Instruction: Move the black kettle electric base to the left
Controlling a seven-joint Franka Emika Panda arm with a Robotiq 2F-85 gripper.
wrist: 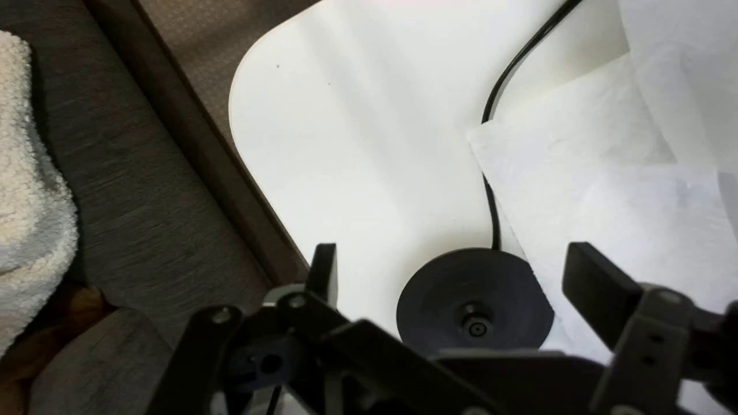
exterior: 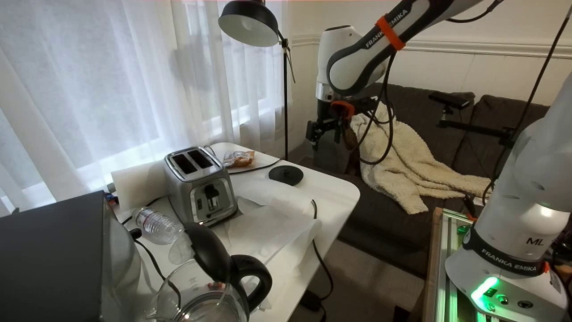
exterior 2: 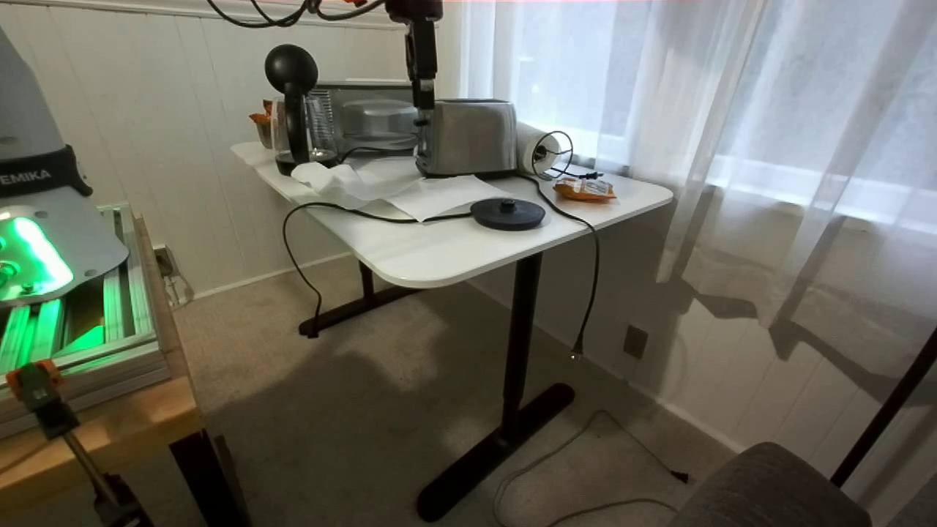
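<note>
Kettle base (wrist: 455,294) on counter (wrist: 369,144), ungripped; pincer (wrist: 452,265) spread, up above, holding nothing.

Wrist: base shows between the fingers (wrist: 599,294), likely set wide to straddle it on descent. Its cord (wrist: 494,219) runs under a paper towel sheet (wrist: 576,144), may drag. In an exterior view: base lies flat near the end edge, glass kettle (exterior: 214,277) well apart, presumably off so the base can move alone. Counter is white; dark couch (exterior: 380,241) with fleece blanket (exterior: 402,156) past the end, sheer curtains (exterior: 111,89) alongside. In an exterior view: cord drops over the long edge, plug (exterior 2: 578,344) dangles off the end, carpet (exterior 2: 329,410) below.
</note>
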